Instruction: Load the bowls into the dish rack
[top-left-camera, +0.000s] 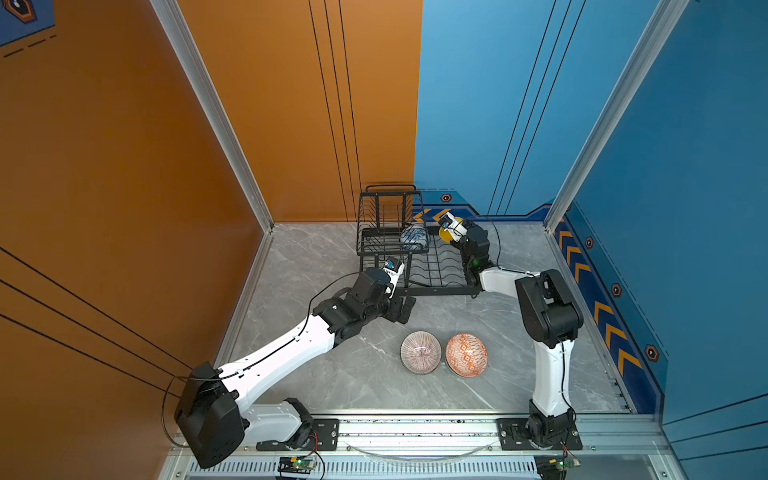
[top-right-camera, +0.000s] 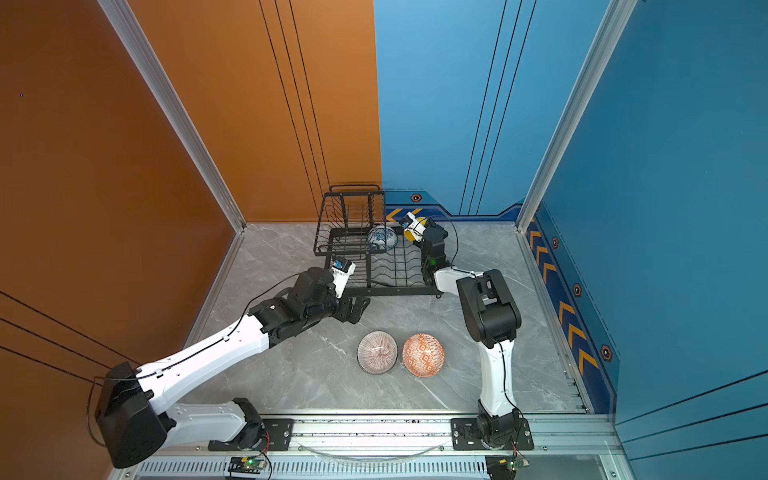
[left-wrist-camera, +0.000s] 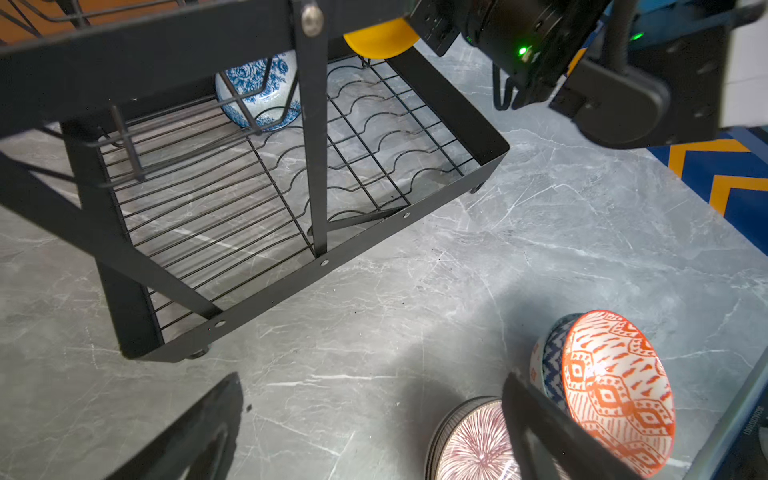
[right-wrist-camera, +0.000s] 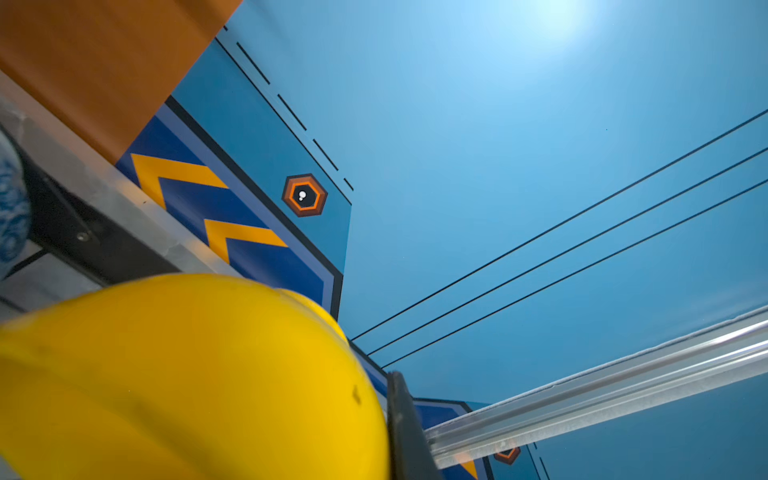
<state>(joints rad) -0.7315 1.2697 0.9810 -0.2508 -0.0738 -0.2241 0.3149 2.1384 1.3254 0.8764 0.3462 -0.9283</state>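
The right fingers (right-wrist-camera: 407, 432) are pinched close on the rim of the yellow bowl (right-wrist-camera: 187, 374). Only one finger shows in the right wrist view, pressed against the bowl's edge, and the grip looks firm. The bowl hangs tilted on edge at the far right corner of the dish rack (top-left-camera: 440, 289), above the end of the wavy plate slots and not yet resting on the wire.

The left fingers (left-wrist-camera: 199, 428) are spread wide and hold nothing. They hover well above the counter (top-left-camera: 332, 374) just in front of the rack's near rail, with the loose bowls close by.

One bowl is already loaded: the blue-white floral bowl (left-wrist-camera: 257, 91) sits on the rack's lower tier toward the far side, lying tipped rather than upright, partly behind the wires of the upper basket.

On the counter, nearer the arm bases, the pinkish striped bowl (top-left-camera: 420, 352) and the orange-white bowl (top-left-camera: 466, 354) stand mouth-up side by side, very near each other — I cannot tell if they touch.

At least five bowls show in these views, counting a blue-patterned one nested under the orange-white one. By that count the task is early: one is placed, one is in the air over the rack, and at least three wait on the counter — the open left fingers look best placed for the striped one.
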